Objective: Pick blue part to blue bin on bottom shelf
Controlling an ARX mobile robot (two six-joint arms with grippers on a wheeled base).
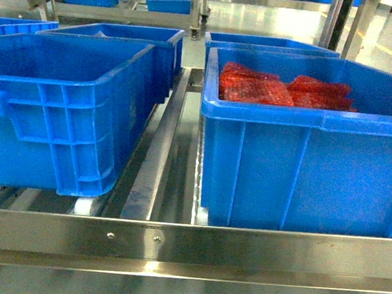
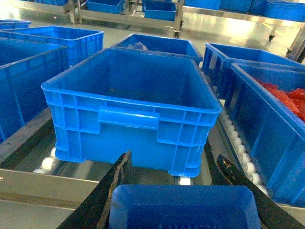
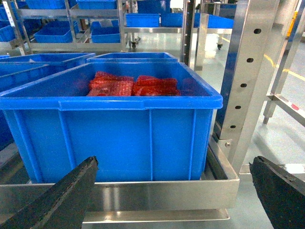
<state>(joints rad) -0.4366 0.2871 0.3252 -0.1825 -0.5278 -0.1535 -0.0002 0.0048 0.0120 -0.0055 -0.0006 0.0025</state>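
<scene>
Two large blue bins sit side by side at the front edge of the bottom shelf (image 1: 172,245), a steel rack tier with flat rails and white rollers. The left bin (image 1: 61,106) is seen empty from the left wrist view, where part of its floor shows. The right bin (image 1: 306,157) holds red mesh-like packets (image 1: 285,89) piled toward its back wall. Behind each front bin stands another blue bin; what they hold cannot be made out, though the left wrist view shows something pale in the one behind the empty bin.

The head view shows neither tool, only the bins and the front rail. The left wrist view shows the left tool (image 2: 183,200) with its dark fingers (image 2: 112,191) set apart on either side of a blue part (image 2: 183,207), a small blue plastic tray-like piece filling the space between them; the fingers appear to press its sides, so the tool is gripping it. The blue part is held just in front of the shelf's front edge, directly before the empty bin (image 2: 128,114) and below its rim.

The right wrist view shows the right tool (image 3: 171,195) with fingers spread wide, nothing between them, facing the front wall of the bin with the red packets (image 3: 128,86). Only this view shows the perforated upright post (image 3: 248,76) at the shelf's right front corner.
</scene>
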